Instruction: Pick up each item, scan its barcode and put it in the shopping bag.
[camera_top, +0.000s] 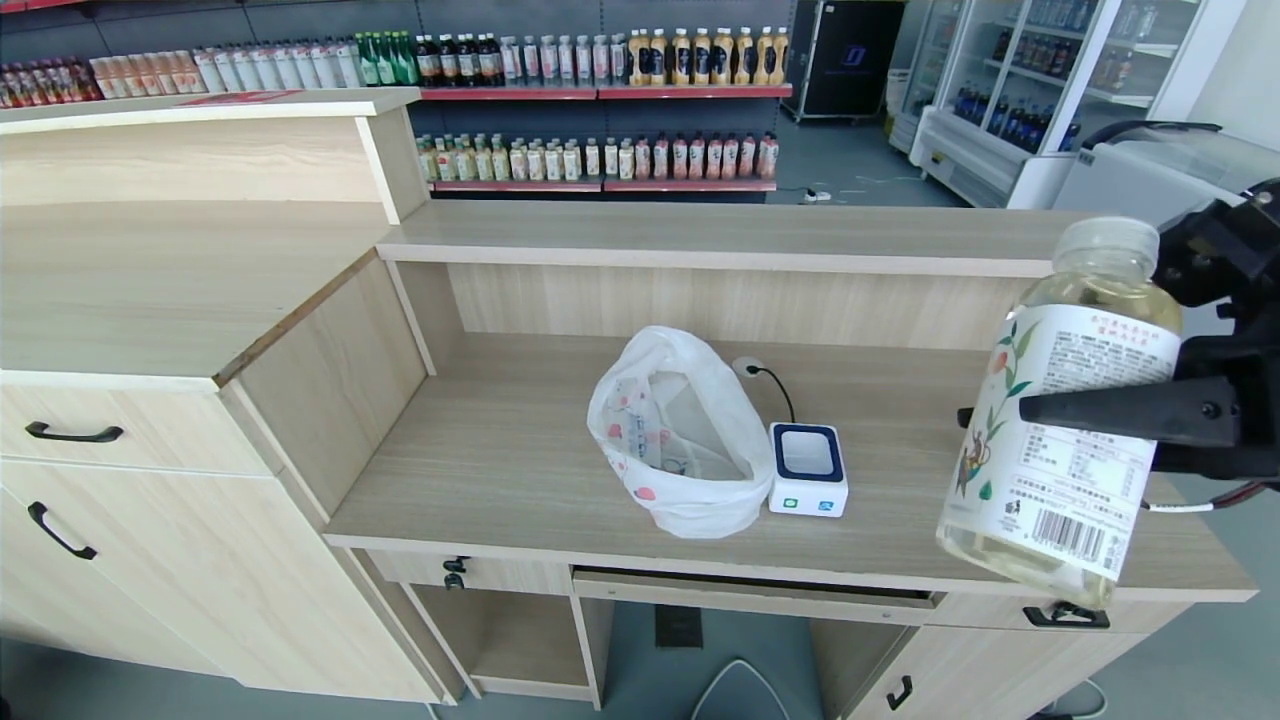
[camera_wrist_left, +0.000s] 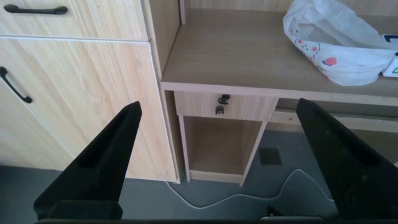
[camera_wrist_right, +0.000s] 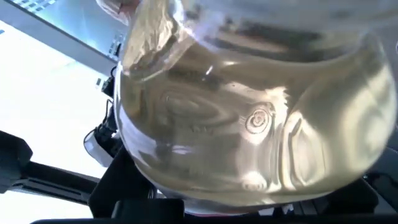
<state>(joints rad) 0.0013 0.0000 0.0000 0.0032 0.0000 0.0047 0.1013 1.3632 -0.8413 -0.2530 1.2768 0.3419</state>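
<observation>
Bottle (camera_top: 1075, 340) firmly in right hand (camera_top: 1000, 412)

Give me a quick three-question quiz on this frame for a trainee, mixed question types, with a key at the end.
1. True or false: the bottle already lies in the shopping bag.
2. What stands on the counter right next to the bag? A) a scanner B) a basket C) a cup
3. Fill in: the bottle is held by the ___ gripper.
Key: 1 false, the right gripper holds it in the air, off to the side of the bag; 2 A; 3 right.
</observation>
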